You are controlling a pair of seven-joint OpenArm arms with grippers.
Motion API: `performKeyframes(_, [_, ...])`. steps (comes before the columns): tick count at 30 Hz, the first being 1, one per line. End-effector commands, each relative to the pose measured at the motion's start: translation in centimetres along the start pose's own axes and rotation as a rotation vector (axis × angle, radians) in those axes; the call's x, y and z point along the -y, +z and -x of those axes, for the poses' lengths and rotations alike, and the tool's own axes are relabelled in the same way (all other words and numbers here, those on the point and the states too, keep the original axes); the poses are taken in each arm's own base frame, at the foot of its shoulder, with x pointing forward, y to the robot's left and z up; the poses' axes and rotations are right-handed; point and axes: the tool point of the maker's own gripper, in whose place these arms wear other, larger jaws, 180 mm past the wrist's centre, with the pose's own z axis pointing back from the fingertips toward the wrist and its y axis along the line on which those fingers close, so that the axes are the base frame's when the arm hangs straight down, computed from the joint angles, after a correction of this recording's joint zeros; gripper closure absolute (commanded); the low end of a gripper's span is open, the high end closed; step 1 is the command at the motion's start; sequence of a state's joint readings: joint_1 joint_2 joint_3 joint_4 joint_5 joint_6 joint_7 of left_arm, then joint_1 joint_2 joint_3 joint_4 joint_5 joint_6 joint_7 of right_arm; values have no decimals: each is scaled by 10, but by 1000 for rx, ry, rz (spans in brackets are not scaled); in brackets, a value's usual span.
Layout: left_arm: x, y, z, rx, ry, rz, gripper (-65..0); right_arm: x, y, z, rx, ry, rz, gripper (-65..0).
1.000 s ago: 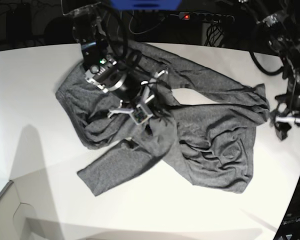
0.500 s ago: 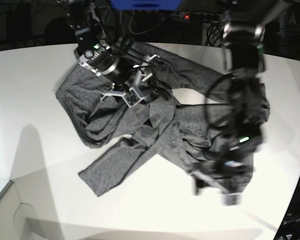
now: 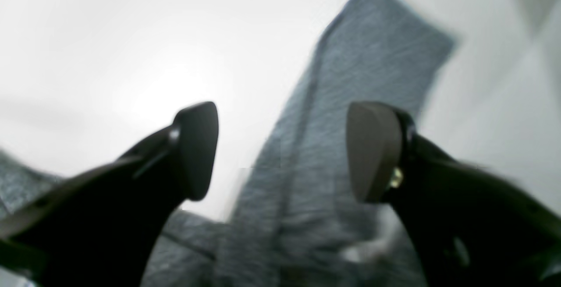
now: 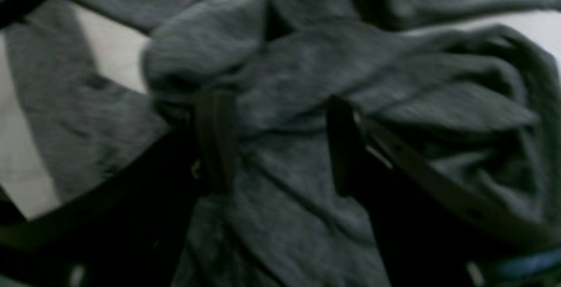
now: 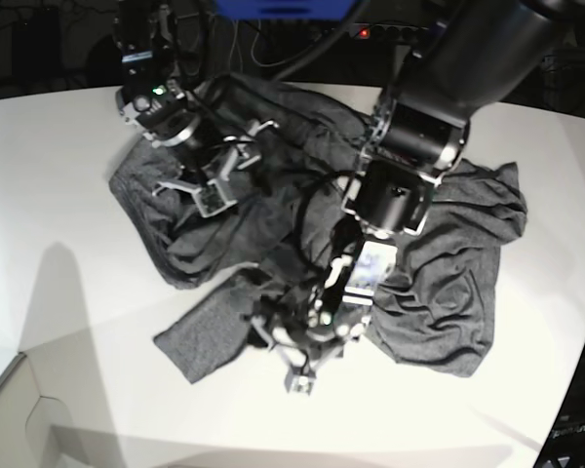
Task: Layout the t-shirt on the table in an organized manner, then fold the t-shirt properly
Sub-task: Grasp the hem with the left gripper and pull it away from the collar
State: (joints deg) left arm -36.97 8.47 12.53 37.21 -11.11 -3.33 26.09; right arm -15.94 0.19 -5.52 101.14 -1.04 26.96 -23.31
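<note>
White counter (image 5: 68, 195) fills the base view, dark cable clutter along the far side. T-shirt (image 5: 448, 292) lies crumpled mid-counter, not laid out: body bunched to the right, one sleeve (image 5: 200, 336) running to the near left, more folds heaped far left.

Right pincer (image 5: 214, 180) sits at far left over the folded heap. Right wrist view: both fingers (image 4: 214, 138) spread apart just above wrinkled grey knit, no cloth between them as far as the blur allows. Open, gripping nothing.

Left arm reaches in from the far right across the shirt; left pincer (image 5: 292, 356) is low at the near middle, beside where the sleeve meets the body. Left wrist view: jaws wide apart, pads (image 3: 372, 151) bare, the sleeve strip (image 3: 333, 138) lying flat on the counter (image 3: 131, 37) below and between them, untouched as far as visible. Open, nothing held.

Both wrist views are motion-blurred, so exact contact with the cloth can't be confirmed.
</note>
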Motion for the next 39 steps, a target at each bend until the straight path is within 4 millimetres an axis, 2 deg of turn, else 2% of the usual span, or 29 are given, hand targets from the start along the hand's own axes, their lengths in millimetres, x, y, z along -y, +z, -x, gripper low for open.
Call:
performKeyframes(1, [5,-1,-23,58,-15,8,-439,7,3,-13,52,-8,15,-333])
performKeyframes(7, [-1,-14,18,11,-50,-11,-439,17,6,-10,43,14,32,-333])
performKeyframes(12, [4,-16,27,5,-105,-2,-424,18,6,-11,43,16,33,-333])
performKeyframes(13, [4,-16,27,5,-103,-2,-391,18,6,-11,43,16,33,-333])
performKeyframes(14, [4,-16,25,10,-99,-1,-330,19,5,-12,45,17,33,-333])
performKeyframes(16, [4,-15,11,35,-98,1,-179,19,5,-10,40,17,33,-333])
performKeyframes(19, [2,-15,-7,85,-103,-7,0,19,6,-8,33,18,32,-333])
performKeyframes(23, [0,-13,-22,117,-94,-13,-1,23,8,-4,21,32,36,-333])
performKeyframes(25, [-9,-11,-36,148,-29,-25,0,23,8,-4,21,32,36,-333])
performKeyframes(26, [-18,-8,-49,175,24,-36,0,26,9,-4,20,32,43,-333])
performKeyframes(28, [-36,0,-83,241,127,-53,0,35,11,-3,17,25,68,-333])
performKeyframes(30, [-52,8,-109,295,222,-65,0,44,13,-2,16,16,92,-333])
performKeyframes(33, [-72,26,-161,397,316,-74,0,54,17,0,13,11,119,-333])
performKeyframes(36, [-88,45,-202,472,337,-84,0,55,14,10,-11,1,117,-334])
performKeyframes(39, [-112,62,-227,521,334,-118,0,62,10,15,-26,-13,127,-335])
